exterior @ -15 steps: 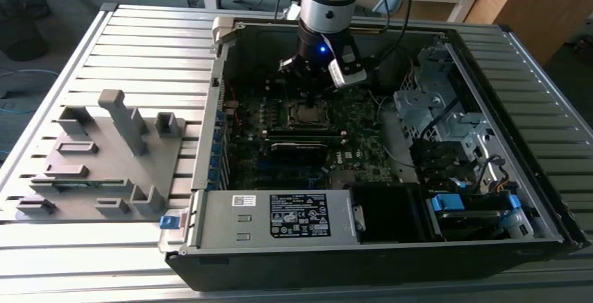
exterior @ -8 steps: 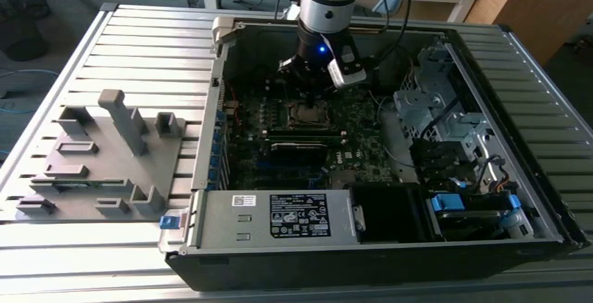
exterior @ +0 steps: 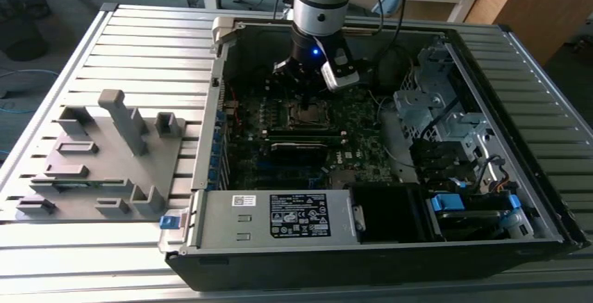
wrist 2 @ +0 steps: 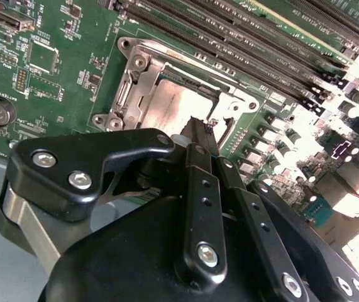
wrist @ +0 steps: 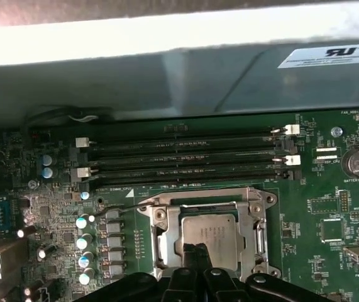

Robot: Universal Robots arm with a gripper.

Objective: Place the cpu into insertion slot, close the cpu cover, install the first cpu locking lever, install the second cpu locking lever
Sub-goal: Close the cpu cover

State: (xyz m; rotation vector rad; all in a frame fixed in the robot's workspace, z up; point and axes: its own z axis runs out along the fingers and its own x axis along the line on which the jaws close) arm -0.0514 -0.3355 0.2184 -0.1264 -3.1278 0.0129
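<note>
Gripper [wrist 2: 199, 126] fingers are pressed together, their tips over one edge of the cpu [wrist 2: 176, 107]; I cannot tell whether they touch it. That chip sits in the insertion slot [exterior: 309, 115], and the cpu cover [wrist 2: 138, 82] lies down around it. Beyond run long black memory slots [wrist: 185, 154] on the green motherboard [wrist: 311, 226], then the grey case wall [wrist: 166, 82].

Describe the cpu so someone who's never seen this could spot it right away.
Inside the open computer case, look on the green motherboard next to the long black slots. There a silver cpu cover forms a square frame. The cpu is the flat, dull grey metal square in that frame's cut-out, unlike the green board and shiny frame around it.
</note>
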